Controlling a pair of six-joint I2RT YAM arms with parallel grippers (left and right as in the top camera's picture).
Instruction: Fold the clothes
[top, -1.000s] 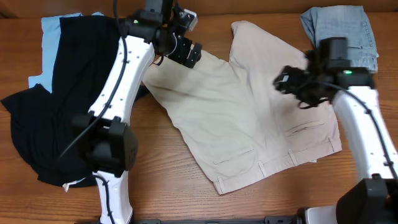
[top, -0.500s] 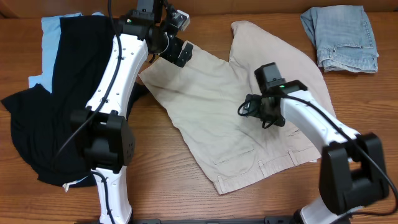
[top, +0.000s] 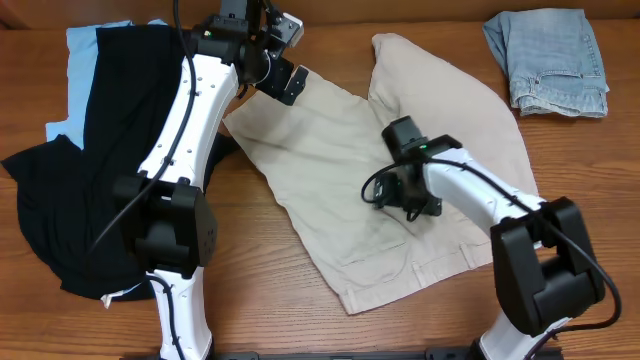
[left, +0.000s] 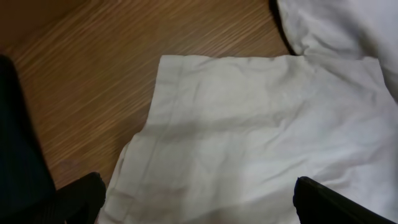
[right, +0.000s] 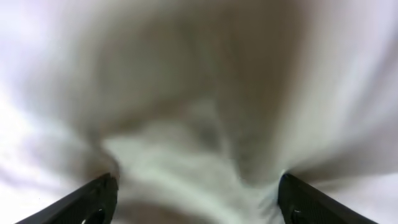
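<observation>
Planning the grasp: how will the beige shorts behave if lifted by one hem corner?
Likely floppy: the beige shorts lie flat with soft wrinkles, so the rest should drape and drag. Probably light, thin cloth. Waistband looks thicker, perhaps slightly stiffer.

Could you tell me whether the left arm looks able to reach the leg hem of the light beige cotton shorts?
Probably yes: the left gripper hangs open above the hem of the light beige cotton shorts; nothing covers it, and the black garment lies aside.
</observation>
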